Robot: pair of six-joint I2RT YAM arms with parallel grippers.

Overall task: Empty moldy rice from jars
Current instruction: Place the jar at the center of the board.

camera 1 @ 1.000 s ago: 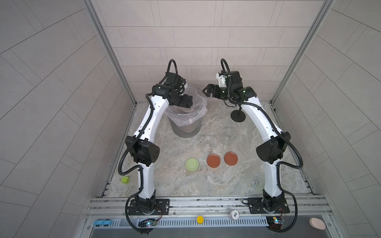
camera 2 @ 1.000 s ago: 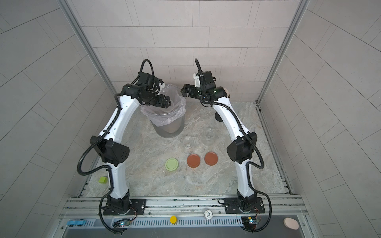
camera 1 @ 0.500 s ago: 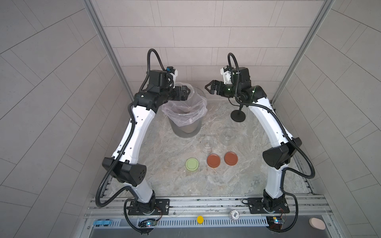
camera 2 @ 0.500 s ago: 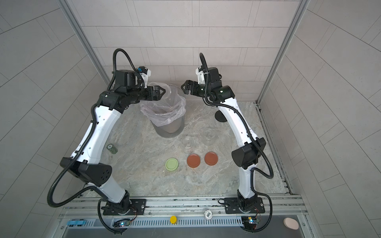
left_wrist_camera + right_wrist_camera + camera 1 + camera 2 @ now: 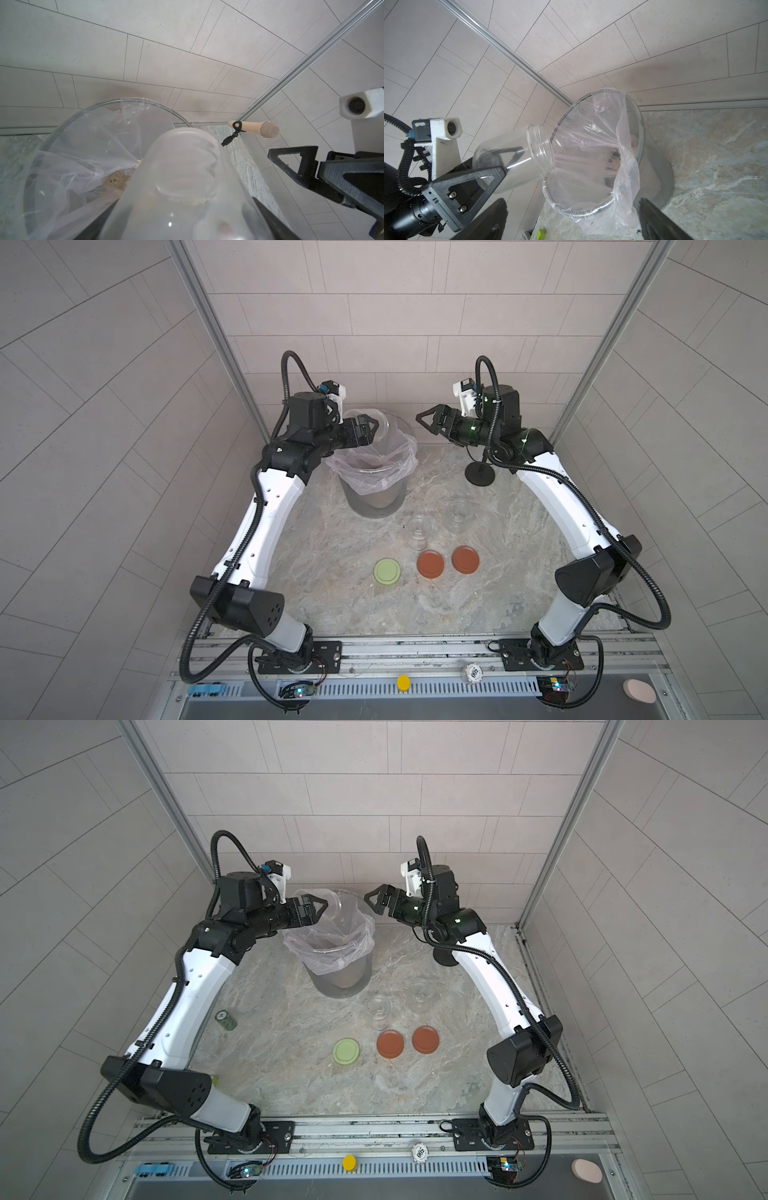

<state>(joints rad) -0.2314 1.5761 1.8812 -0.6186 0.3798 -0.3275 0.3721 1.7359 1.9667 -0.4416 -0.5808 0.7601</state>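
Observation:
My left gripper (image 5: 368, 428) (image 5: 182, 225) is shut on a clear glass jar (image 5: 384, 429) (image 5: 512, 158). The jar lies nearly on its side, its open mouth over the back left rim of the bin (image 5: 374, 493). Only a thin line of pale grains (image 5: 193, 200) shows inside it. Moldy rice (image 5: 116, 179) lies in the bin's plastic liner. Two more jars (image 5: 417, 529) (image 5: 458, 514) stand open and clear on the table. My right gripper (image 5: 428, 423) (image 5: 575, 220) hangs open and holds nothing, to the right of the bin and facing it.
A pale green lid (image 5: 387, 571) and two rust-red lids (image 5: 431, 565) (image 5: 465, 559) lie in a row in front of the jars. A microphone stand (image 5: 480, 477) is at the back right. A small dark green can (image 5: 225, 1019) lies by the left arm.
The left arm has swung up and back, lifting the jar from low over the bin to its back left rim. The right gripper has drawn back to the right, still open.

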